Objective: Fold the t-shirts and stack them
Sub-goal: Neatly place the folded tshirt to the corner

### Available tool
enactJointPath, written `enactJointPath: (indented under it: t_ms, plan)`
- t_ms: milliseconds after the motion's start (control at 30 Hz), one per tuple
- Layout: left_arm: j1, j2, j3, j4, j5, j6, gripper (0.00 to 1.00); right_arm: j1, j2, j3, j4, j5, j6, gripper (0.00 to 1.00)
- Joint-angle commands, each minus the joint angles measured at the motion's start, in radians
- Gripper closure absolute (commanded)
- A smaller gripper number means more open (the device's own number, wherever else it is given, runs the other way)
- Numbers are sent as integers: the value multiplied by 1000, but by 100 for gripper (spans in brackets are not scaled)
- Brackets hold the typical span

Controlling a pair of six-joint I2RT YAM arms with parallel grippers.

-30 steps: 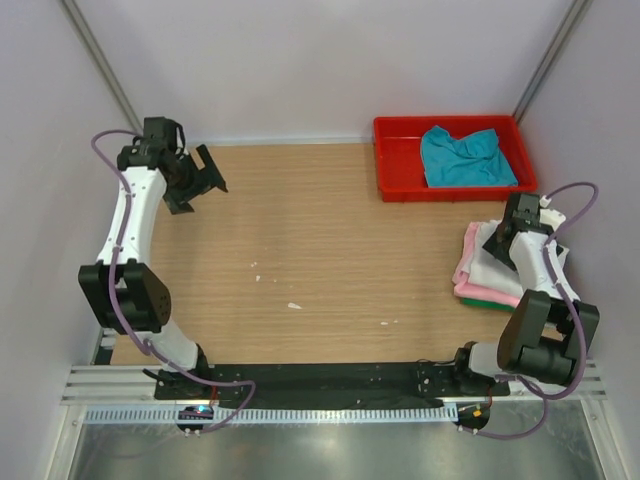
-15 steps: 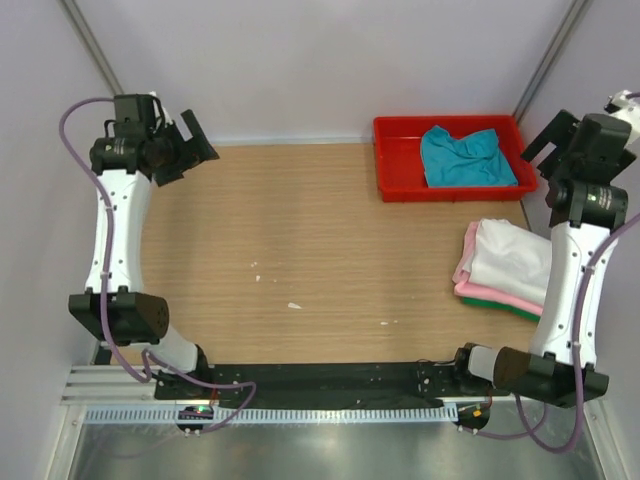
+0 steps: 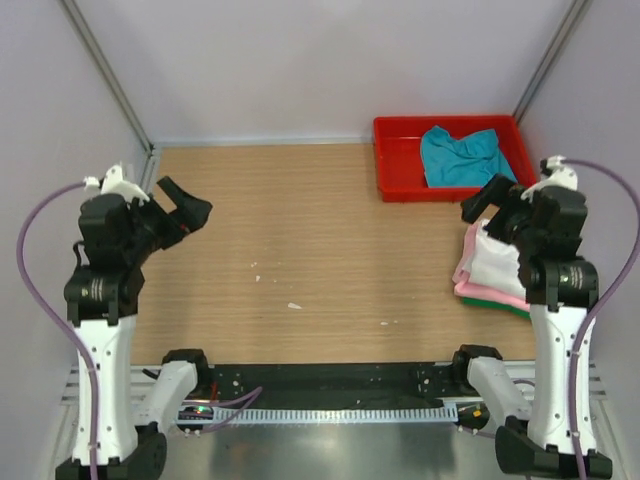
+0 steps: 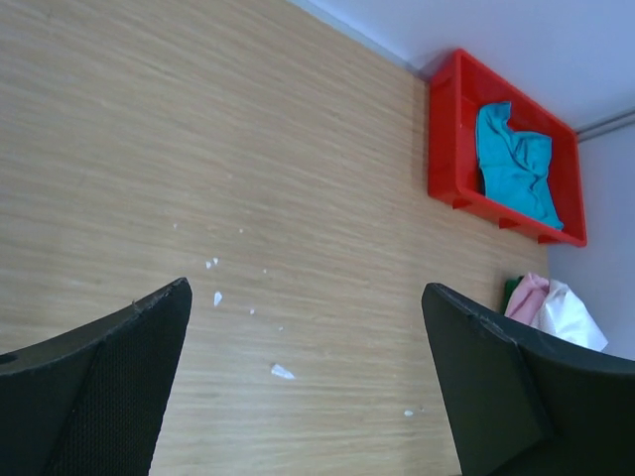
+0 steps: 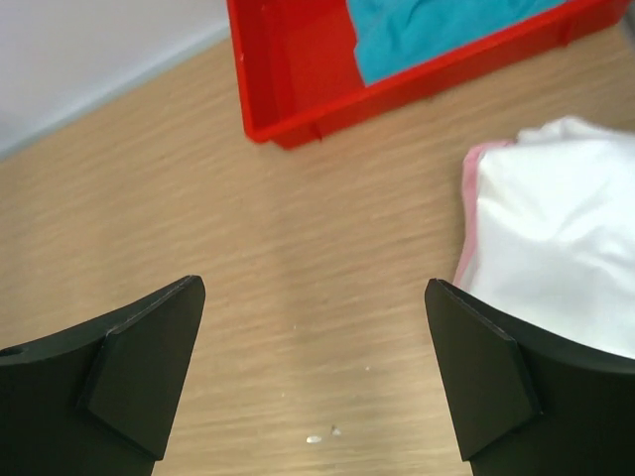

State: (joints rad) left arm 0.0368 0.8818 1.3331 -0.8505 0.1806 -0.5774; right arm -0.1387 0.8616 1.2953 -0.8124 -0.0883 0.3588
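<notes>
T-shirt stack (image 3: 493, 264) unchanged; left end effector (image 4: 306, 293) and right end effector (image 5: 315, 285) have withdrawn.

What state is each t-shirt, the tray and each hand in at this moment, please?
red tray, upright, holds only the teal shirt.
teal t-shirt, crumpled, unfolded.
white t-shirt, folded, on top of the pink one.
pink t-shirt, folded, under the white one.
green t-shirt, lowest of the three, only an edge showing.
left hand, open, empty, above the table.
right hand, open, empty, beside the folded shirts.
</notes>
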Motion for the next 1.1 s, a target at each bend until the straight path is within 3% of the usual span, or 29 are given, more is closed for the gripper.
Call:
enactJointPath:
  t_ms: [0, 200, 433, 700, 1067]
  plan:
    - [-56, -111, -107, 38, -26, -53, 0, 57, -177, -159, -2, -15, 45, 0]
    - [-146, -262, -239, -27, -147, -33, 0, 67, -435, -306, -16, 7, 28, 0]
    - [-155, -438, -408, -2, -171, -30, 0, 90, -545, -375, -60, 128, 23, 0]
    - [-155, -510, -454, -54, -213, -41, 0, 110, -504, -357, -88, 191, 58, 0]
    - [-156, -465, -506, -25, -219, -62, 0, 111, -417, -338, -84, 248, 58, 0]
